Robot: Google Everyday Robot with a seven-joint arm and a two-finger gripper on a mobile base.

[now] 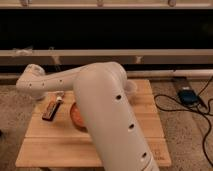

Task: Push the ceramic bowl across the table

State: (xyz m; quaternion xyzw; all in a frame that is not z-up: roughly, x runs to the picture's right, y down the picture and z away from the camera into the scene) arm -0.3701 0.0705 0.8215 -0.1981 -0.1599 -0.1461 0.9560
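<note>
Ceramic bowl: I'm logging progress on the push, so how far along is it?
Done: nothing evident; the ceramic bowl sits left of centre on the table, partly behind the arm. In hand: the arm bends over the table's left side, but the hand is open above the table, touching nothing. Left: apparently the whole push across the table.

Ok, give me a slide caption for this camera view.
White robot arm reaches over the wooden table, covering part of the orange ceramic bowl; its gripper is in view at the left.
</note>
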